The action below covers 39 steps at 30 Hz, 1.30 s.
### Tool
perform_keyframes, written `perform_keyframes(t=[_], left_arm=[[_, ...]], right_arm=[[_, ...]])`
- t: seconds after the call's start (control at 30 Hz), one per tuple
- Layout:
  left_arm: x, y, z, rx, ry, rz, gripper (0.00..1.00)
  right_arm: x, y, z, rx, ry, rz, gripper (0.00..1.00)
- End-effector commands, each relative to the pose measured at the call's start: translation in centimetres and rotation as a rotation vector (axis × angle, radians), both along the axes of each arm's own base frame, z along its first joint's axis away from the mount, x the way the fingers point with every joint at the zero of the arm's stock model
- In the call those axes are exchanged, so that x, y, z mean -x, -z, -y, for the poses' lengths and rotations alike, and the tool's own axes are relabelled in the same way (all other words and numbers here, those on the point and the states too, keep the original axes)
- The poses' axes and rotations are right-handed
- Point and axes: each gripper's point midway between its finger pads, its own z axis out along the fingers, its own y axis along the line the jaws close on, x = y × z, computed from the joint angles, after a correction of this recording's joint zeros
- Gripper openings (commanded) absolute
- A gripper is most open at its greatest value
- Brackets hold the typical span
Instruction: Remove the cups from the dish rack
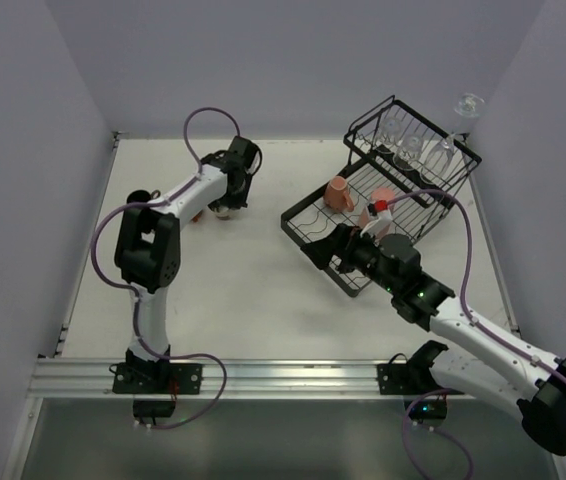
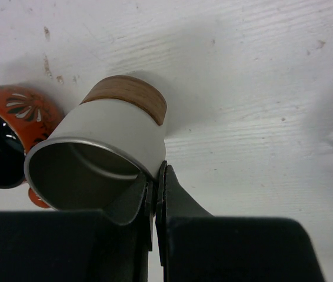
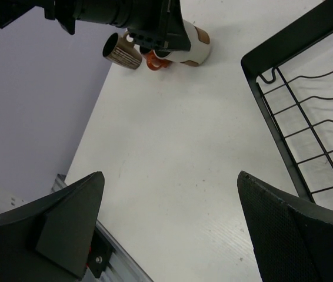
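Note:
My left gripper (image 2: 155,176) is shut on the rim of the cream cup (image 2: 116,141), one finger inside and one outside; the cup has a wood-coloured base band. It is low over the table at the far left (image 1: 225,208), next to the orange-red mug (image 2: 7,135) and the dark brown mug (image 3: 122,53). The black wire dish rack (image 1: 308,228) stands at the right with a small pink mug (image 1: 340,192) and a pink tumbler (image 1: 378,205) on its low tray, and clear glasses (image 1: 403,140) in its raised basket. My right gripper (image 3: 169,176) is open and empty over the table by the rack's near left corner (image 3: 260,76).
Grey walls close the table in on the left, back and right. A metal rail (image 1: 263,375) runs along the near edge. A clear stemmed glass (image 1: 468,105) sticks up past the rack's far right end.

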Motion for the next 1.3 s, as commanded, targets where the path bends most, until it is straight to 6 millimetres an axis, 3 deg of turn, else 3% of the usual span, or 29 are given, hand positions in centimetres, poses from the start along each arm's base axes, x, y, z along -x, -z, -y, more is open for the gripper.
perform_keyframes(t=[0.0, 0.27, 0.5, 0.63, 0.67, 0.83, 0.93, 0.97, 1.03, 1.07, 1.1, 1.13, 1.17, 1.23, 1.27], left_arm=[[-1.4, -2.6, -2.0, -0.119, 0.009, 0.048, 0.0], [-2.5, -0.8, -1.7, -0.113, 0.025, 0.007, 0.05], [-2.7, -1.0, -1.6, -0.102, 0.035, 0.001, 0.27], [-2.7, -1.1, -1.5, -0.101, 0.034, 0.001, 0.43], [-2.7, -1.0, -1.5, -0.1, 0.031, 0.0, 0.53], [-2.8, -1.9, -1.6, -0.099, 0.02, 0.028, 0.69], [-3.0, -4.4, -1.5, -0.064, 0.0, 0.1, 0.84], [-3.3, -6.5, -1.3, -0.038, -0.008, 0.16, 0.99], [-3.2, -8.4, -1.0, 0.007, -0.016, 0.214, 1.0], [-3.7, -11.7, -0.6, 0.068, -0.027, 0.315, 1.0], [-3.6, -13.1, 0.1, 0.122, -0.01, 0.355, 1.0], [-3.0, -13.3, 0.2, 0.152, -0.006, 0.375, 1.0], [-3.0, -17.7, 0.7, 0.231, -0.001, 0.508, 1.0], [-2.2, -19.8, 1.6, 0.329, 0.029, 0.583, 1.0], [-1.0, -22.7, 1.5, 0.374, 0.039, 0.648, 1.0]], right_arm=[[0.2, 0.5, 0.0, 0.039, -0.009, 0.022, 0.98], [0.4, 0.7, -0.9, 0.057, -0.033, 0.015, 0.98], [0.3, 0.9, -1.2, 0.085, -0.035, 0.014, 0.98], [-0.9, 1.1, -0.1, 0.152, 0.042, 0.004, 0.98], [-1.0, 1.1, 0.0, 0.161, 0.055, 0.005, 0.98], [-2.7, 1.3, 1.1, 0.224, 0.143, 0.017, 0.98], [-3.7, 1.7, 1.9, 0.272, 0.209, 0.024, 0.98], [-4.0, 1.8, 2.1, 0.282, 0.226, 0.028, 0.97], [-4.6, 1.7, 2.3, 0.31, 0.252, 0.037, 0.97], [-5.1, 1.5, 2.7, 0.326, 0.288, 0.045, 0.97], [-5.2, 1.8, 3.1, 0.358, 0.302, 0.042, 0.97], [-5.5, 1.4, 3.3, 0.364, 0.32, 0.054, 0.97], [-5.8, 1.4, 4.1, 0.386, 0.361, 0.059, 0.96], [-6.1, 1.1, 5.1, 0.41, 0.409, 0.072, 0.95], [-6.2, 1.1, 5.6, 0.422, 0.43, 0.078, 0.95]])
